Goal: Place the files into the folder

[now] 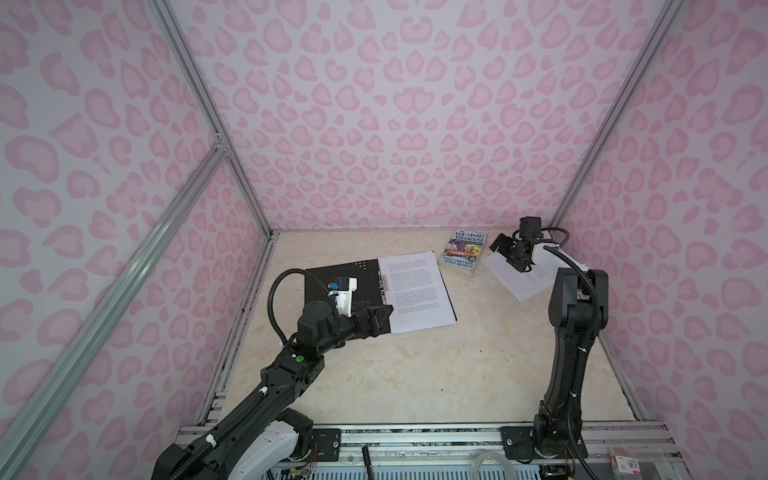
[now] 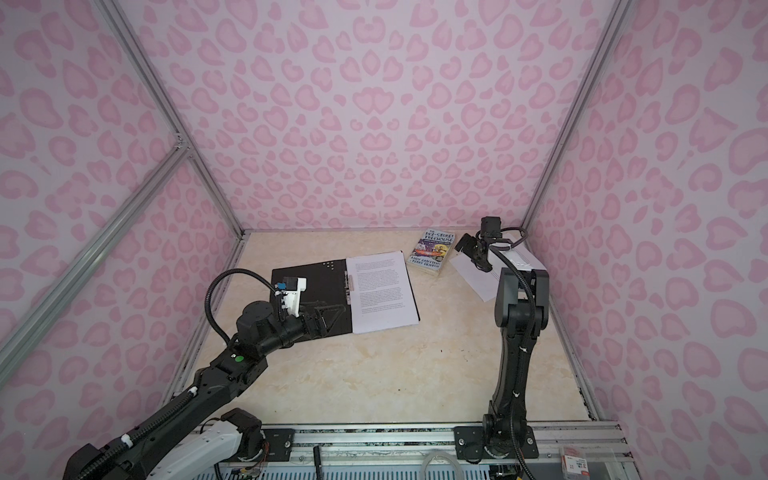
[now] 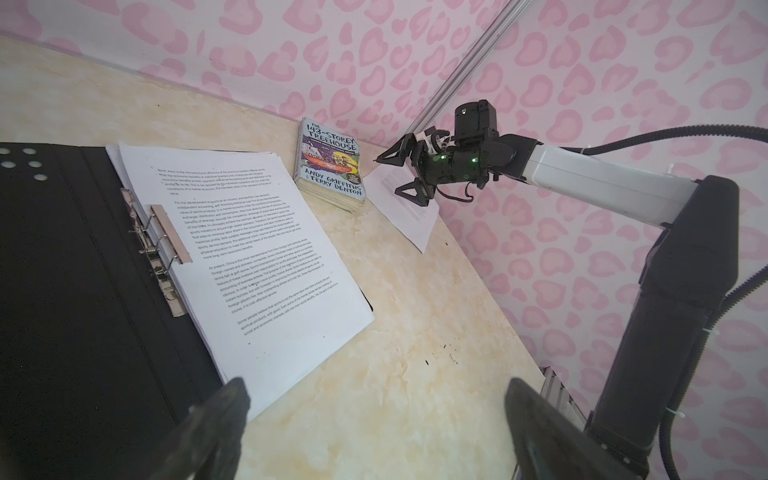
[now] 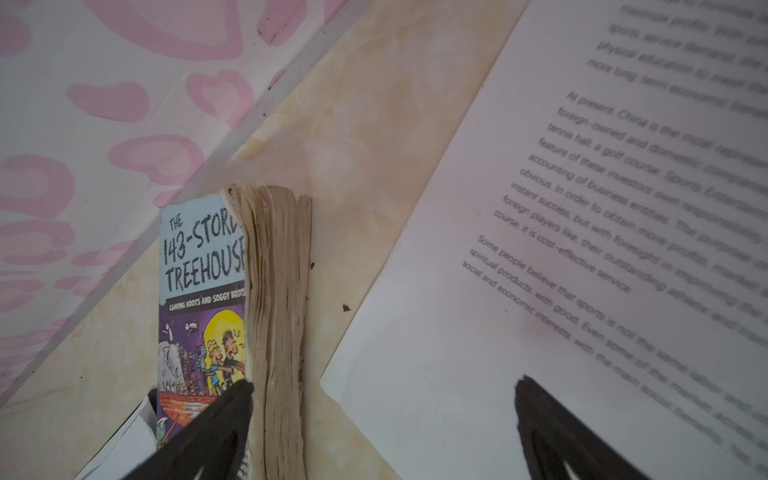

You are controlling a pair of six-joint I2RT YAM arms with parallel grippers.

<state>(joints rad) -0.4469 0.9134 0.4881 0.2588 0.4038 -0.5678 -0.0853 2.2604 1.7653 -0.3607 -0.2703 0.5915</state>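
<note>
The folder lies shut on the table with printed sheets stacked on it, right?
No: the folder lies open on the table, black inside up, as the left wrist view shows. The printed sheets are indeed stacked on it.

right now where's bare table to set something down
The wide stretch of table in front of the open folder is bare, as is the gap between its papers and the loose sheet. Crowded back right: book beside that sheet.

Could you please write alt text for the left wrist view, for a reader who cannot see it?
An open folder, black inside, lies on the table with a stack of printed sheets at its spine clip. Beyond lie a paperback and a loose sheet, the open right claw above it.
</note>
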